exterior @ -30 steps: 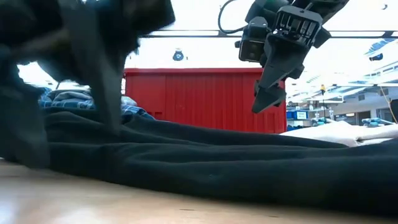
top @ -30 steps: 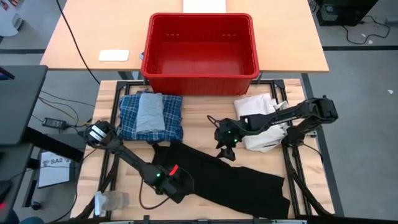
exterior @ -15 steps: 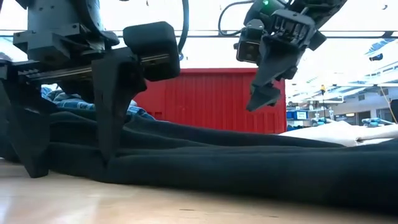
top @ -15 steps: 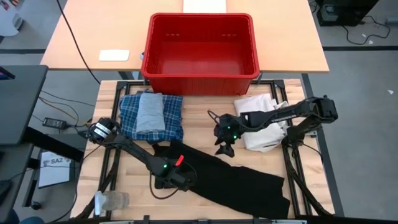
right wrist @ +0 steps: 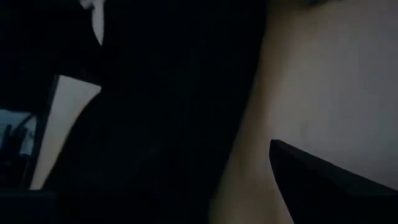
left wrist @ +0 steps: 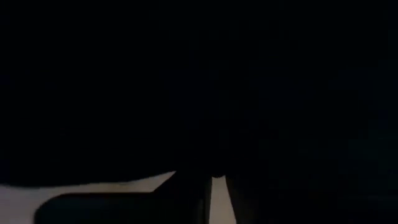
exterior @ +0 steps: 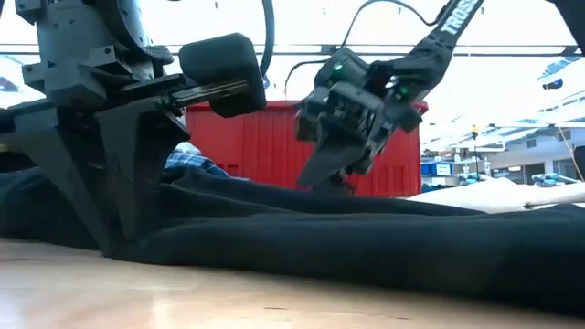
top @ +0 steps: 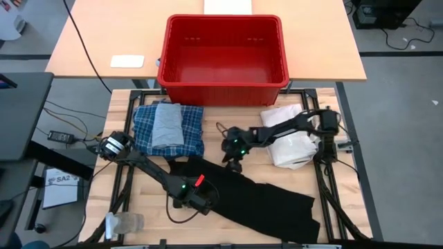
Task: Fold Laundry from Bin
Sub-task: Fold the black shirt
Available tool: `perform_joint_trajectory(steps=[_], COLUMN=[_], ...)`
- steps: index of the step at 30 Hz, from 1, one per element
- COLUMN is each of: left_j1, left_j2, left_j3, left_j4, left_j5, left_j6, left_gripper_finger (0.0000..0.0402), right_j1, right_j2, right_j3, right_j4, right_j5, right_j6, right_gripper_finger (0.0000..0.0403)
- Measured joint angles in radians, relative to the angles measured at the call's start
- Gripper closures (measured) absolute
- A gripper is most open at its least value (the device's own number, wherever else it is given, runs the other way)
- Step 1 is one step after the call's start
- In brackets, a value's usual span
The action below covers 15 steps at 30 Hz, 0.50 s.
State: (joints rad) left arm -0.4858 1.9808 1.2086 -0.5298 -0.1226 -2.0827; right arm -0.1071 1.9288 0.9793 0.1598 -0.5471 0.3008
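White letters reading "TROSS" run along the right arm in the low view, and "SA2" is printed on a sheet on the floor beside the table.

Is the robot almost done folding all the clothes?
Nearly. The red bin is empty, and the plaid shirt sits folded with a grey piece on top. The left hand is shut on the black garment, still unfolded, with the right hand over its upper edge.
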Motion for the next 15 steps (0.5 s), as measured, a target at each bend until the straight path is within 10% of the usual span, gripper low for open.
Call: perform_joint_trajectory(steps=[9,15], left_j1=[0.001,-0.001], left_j2=[0.007,0.010], left_j3=[-0.004,-0.005], left_j4=[0.048,0.051], left_j5=[-0.175,-0.231], left_j6=[0.040,0.090], left_gripper_finger=[0.0393,0.0396], right_j1=[0.049,0.057], right_j2=[0.148,0.188], right_j3=[0.177,0.218], right_j4=[-0.072,-0.119], right_j5=[-0.036,-0.057], right_j6=[-0.022,-0.036], right_gripper_finger=[0.0142,0.0274])
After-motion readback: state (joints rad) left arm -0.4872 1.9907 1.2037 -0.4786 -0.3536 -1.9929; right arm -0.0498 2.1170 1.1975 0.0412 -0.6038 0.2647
